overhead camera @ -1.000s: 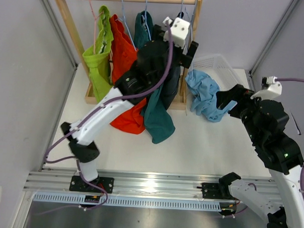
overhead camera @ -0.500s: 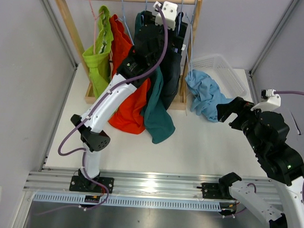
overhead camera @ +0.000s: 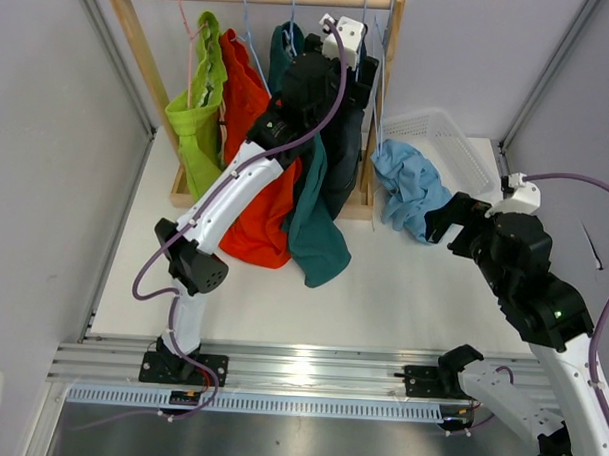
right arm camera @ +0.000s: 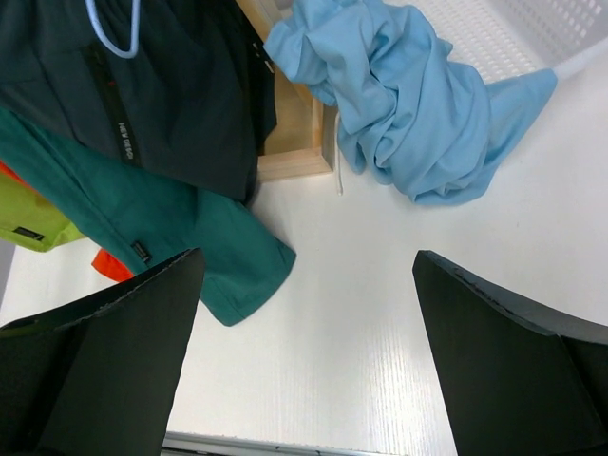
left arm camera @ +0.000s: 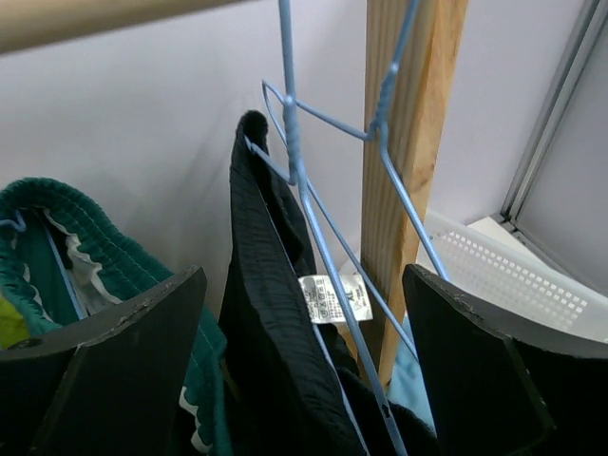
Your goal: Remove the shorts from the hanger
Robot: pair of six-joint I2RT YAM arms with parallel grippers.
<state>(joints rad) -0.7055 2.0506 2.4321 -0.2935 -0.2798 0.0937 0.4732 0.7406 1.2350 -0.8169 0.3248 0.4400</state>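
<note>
**Left claw spread wide around the navy shorts on the rack; right claw spread wide over the table.**

A white label hangs inside the navy shorts beside the blue wire hanger, its print too small to read. The right wrist view shows a line of small white writing down the navy cloth, also unreadable. Four shorts hang from the wooden rack: lime green, orange-red, teal and navy. The light blue shorts lie crumpled on the table against the white basket. Neither claw grips anything. Compared with a second ago, the left arm has moved slightly and come a little lower, its claw still at the navy shorts. The right arm has shifted a little, and the light blue shorts lie where they were.
</note>
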